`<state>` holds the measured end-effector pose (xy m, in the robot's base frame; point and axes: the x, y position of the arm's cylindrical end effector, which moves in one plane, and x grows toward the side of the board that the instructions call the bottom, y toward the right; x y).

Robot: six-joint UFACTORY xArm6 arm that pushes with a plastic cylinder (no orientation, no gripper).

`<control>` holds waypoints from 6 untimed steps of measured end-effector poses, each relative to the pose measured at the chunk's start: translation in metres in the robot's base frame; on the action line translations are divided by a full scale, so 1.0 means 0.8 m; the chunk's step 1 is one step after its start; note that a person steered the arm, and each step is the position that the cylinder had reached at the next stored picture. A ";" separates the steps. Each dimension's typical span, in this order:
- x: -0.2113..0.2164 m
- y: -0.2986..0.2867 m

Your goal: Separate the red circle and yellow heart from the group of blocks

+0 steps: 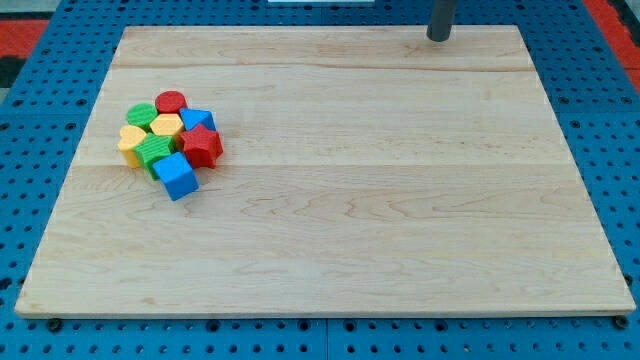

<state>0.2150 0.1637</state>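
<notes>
The blocks sit in one tight cluster at the view's left on the wooden board [350,200]. The red circle [170,101] is at the cluster's top. The yellow heart [131,139] is at its left edge. Between them lie a green block [141,114] and a yellow hexagon [165,126]. A blue triangle [197,120] and a red star [203,146] form the right side. A green block [153,153] and a blue cube [176,176] are at the bottom. My tip [438,36] is at the view's top right, far from all blocks.
The board lies on a blue perforated table [40,150]; red matting [30,35] shows at the view's top corners.
</notes>
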 end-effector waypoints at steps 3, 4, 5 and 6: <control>-0.012 -0.007; -0.029 -0.016; -0.028 -0.033; -0.028 -0.080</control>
<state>0.1927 0.0996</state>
